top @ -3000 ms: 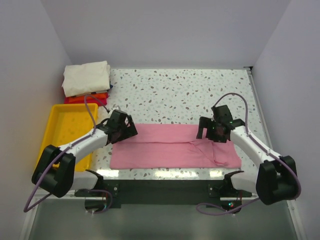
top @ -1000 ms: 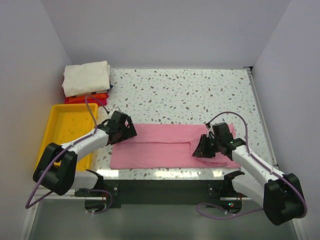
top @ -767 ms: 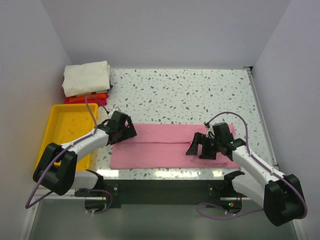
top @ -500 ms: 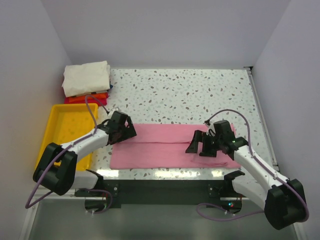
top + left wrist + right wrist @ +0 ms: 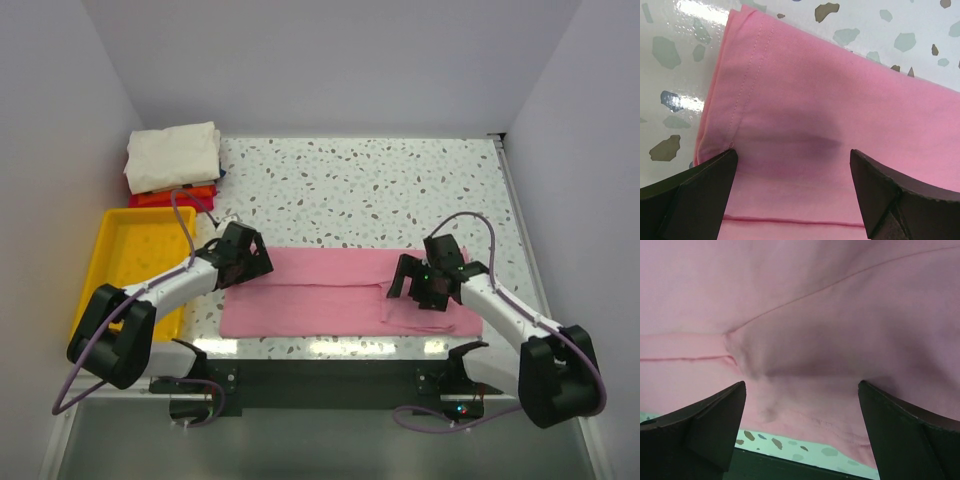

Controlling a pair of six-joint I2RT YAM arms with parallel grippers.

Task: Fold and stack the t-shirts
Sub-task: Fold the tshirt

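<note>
A light pink t-shirt (image 5: 330, 295) lies flat as a long folded strip near the table's front edge. My left gripper (image 5: 250, 262) is open over its far left corner, the hemmed corner showing in the left wrist view (image 5: 805, 115). My right gripper (image 5: 415, 290) is open just above the shirt's right part, over a crease and folded sleeve (image 5: 800, 340). A cream-white folded shirt (image 5: 173, 155) lies on orange and red folded shirts (image 5: 175, 196) at the far left.
A yellow plastic tray (image 5: 115, 262) sits at the left, beside the left arm. The speckled table (image 5: 370, 190) stretches behind the pink shirt. Its dark front edge (image 5: 790, 467) shows under the right gripper. Walls close in on three sides.
My right gripper moved from the shirt's far right part toward the front edge and leftward, then back right a little. The left arm held still. The shirt's right end looks flatter.
</note>
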